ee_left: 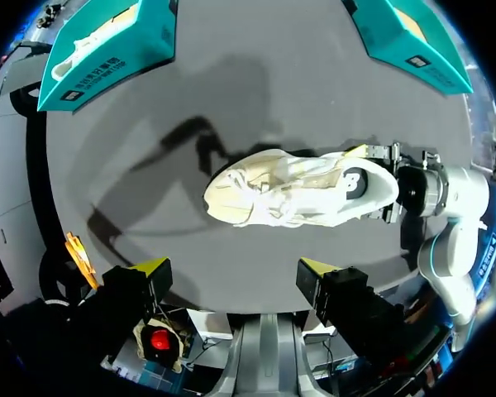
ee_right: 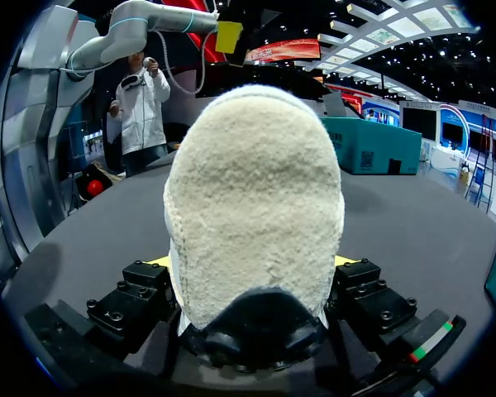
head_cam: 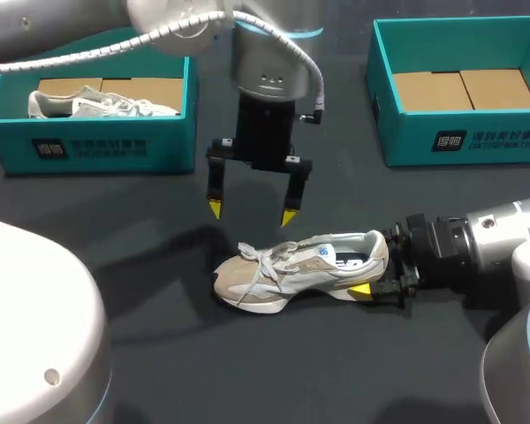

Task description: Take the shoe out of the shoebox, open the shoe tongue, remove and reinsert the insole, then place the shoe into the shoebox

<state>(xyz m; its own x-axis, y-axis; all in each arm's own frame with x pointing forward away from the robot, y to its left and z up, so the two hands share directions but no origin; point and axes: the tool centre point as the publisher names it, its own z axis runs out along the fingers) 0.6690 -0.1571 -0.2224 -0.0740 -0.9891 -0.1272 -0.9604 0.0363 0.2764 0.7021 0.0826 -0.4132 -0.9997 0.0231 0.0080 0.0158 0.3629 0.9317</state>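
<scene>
Beige shoe (head_cam: 296, 272) sits sole-down on the dark table (head_cam: 159, 353), toe toward my left, heel apparently clamped between the right gripper (head_cam: 380, 267) fingers. Left gripper (head_cam: 252, 213) hangs above the laces, fingers wide apart, nearer the tongue.

a dark grey, matte worktop (head_cam: 274, 371) spreads plain and even. soft shadows (head_cam: 155, 269) lie on the worktop at its middle and toward its left side, dark at the core, fading at their edges.
</scene>
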